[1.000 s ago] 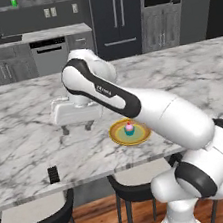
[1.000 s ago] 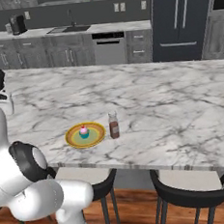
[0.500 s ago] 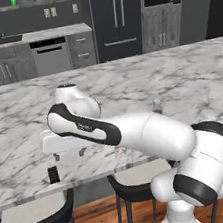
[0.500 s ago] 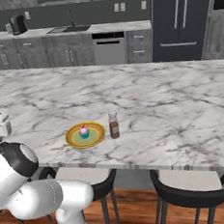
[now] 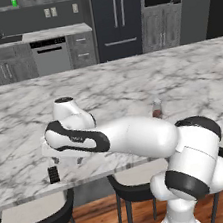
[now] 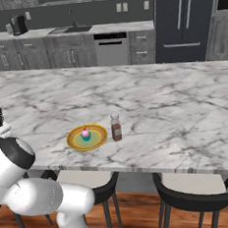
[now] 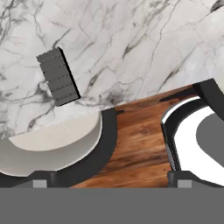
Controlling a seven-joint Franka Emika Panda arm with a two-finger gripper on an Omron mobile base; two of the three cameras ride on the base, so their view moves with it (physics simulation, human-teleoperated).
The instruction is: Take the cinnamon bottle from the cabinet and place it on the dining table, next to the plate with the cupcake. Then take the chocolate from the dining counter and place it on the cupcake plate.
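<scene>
One chocolate bar under spread jaws

Two stools (image 6: 192, 190) are seen nearest. One chocolate (image 7: 58, 76) lies near the dining counter (image 6: 184, 109) edge, below the wide-open gripper (image 7: 109, 179). Farther along, one cinnamon bottle (image 6: 116, 127) stands just beside one plate (image 6: 99, 137) bearing one cupcake (image 6: 85, 134).

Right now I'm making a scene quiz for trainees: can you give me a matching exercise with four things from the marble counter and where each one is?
Things:
1. cupcake
2. cinnamon bottle
3. chocolate
4. plate

Places:
A. lies flat near the counter's edge, above a stool
B. stands upright just beside the plate
C. sits on the plate
D. rests on the dining table, near its front edge, with the bottle next to it

Pairs: 1-C, 2-B, 3-A, 4-D
</scene>
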